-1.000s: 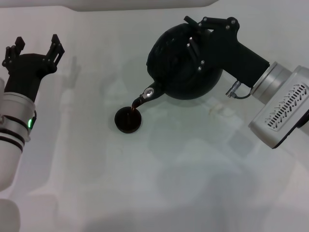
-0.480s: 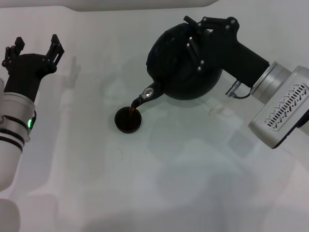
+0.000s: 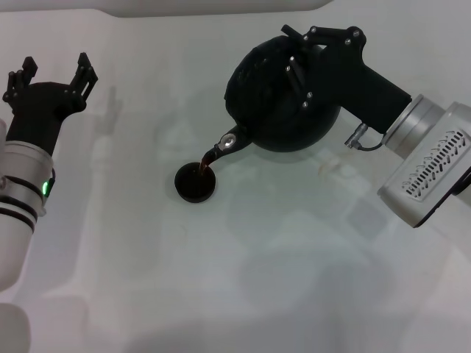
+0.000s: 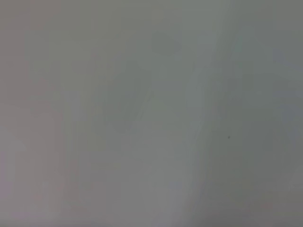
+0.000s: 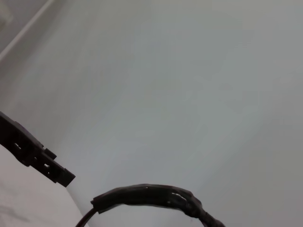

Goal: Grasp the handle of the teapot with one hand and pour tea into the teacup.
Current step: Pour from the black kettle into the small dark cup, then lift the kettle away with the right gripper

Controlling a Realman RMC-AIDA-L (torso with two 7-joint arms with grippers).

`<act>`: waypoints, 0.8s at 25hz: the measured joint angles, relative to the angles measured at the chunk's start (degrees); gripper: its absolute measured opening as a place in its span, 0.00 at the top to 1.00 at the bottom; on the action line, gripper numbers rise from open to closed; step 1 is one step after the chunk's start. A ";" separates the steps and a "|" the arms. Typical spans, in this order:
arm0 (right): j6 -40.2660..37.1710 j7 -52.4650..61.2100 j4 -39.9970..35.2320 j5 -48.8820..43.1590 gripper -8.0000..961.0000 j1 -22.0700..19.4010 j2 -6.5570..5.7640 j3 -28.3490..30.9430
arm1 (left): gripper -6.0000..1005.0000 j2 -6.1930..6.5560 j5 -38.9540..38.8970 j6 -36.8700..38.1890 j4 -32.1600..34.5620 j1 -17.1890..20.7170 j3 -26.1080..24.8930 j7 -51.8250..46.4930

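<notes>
In the head view the large round black teapot [image 3: 276, 99] hangs tilted in the air, its spout [image 3: 223, 146] pointing down over the small black teacup [image 3: 194, 183]. A thin dark stream of tea runs from the spout into the cup. My right gripper [image 3: 298, 62] is shut on the teapot's handle, which is mostly hidden under the fingers; part of the black arched handle [image 5: 151, 196] shows in the right wrist view. My left gripper [image 3: 53, 70] is open and empty, parked at the far left.
The white table [image 3: 243, 265] fills the view. The left wrist view shows only bare table surface [image 4: 151, 113]. A black part [image 5: 31, 153] shows at the edge of the right wrist view.
The teapot stays tilted and the tea keeps running into the cup. Neither arm has visibly moved.
</notes>
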 joint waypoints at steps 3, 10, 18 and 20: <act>0.14 -0.02 0.00 0.07 0.87 0.00 0.05 0.00 | 0.12 0.00 0.00 -0.02 0.00 0.00 0.00 0.00; 0.25 -0.02 0.01 -0.11 0.87 0.00 0.06 0.00 | 0.12 0.00 0.00 -0.01 0.00 0.00 0.00 0.00; 0.88 1.18 0.01 -0.20 0.85 0.02 0.06 0.00 | 0.12 0.00 0.00 -0.07 0.00 -0.05 0.00 0.00; 1.57 2.74 -0.06 -0.20 0.85 0.13 0.06 0.00 | 0.12 0.00 0.00 -0.06 0.00 -0.08 0.00 0.00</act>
